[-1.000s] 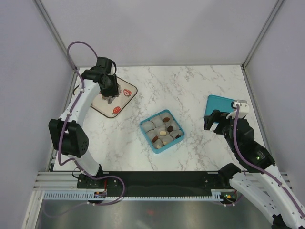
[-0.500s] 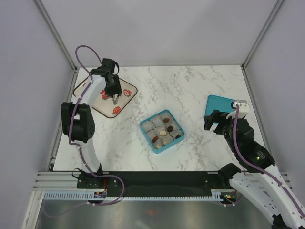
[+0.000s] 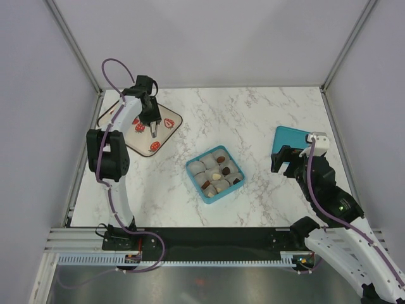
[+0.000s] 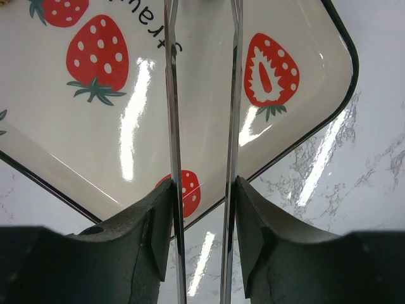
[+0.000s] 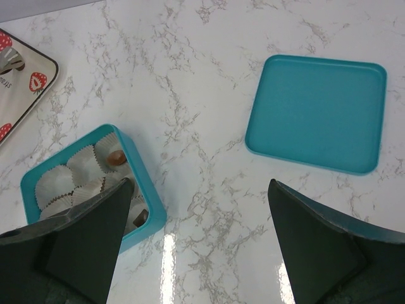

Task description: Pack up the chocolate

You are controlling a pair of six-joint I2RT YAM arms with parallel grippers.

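Left gripper lowered since a second ago, with the elbow (image 3: pixel 107 158) drawn up and slightly right. Hangs now over the strawberry tray (image 4: pixel 88 152) at the upper left of the top view, thin metal blades (image 4: pixel 169 95) parallel with a narrow gap and bare tray showing through. Tips cut off at the top edge of the wrist view, so cannot tell whether anything is pinched there.

Right side of the top view: right gripper (image 5: pixel 199 190) spread wide, nothing between the fingers, hovering above the marble table (image 5: pixel 190 76). Holds the same place as before.

Centre of the top view: teal box (image 5: pixel 152 199) lined with paper cups (image 5: pixel 82 166), chocolate (image 3: pixel 221 159) sitting in several of them, dark, light brown and cream pieces. Just beyond the right gripper, flat teal lid (image 5: pixel 316 111) lying on the table, well apart from the box.
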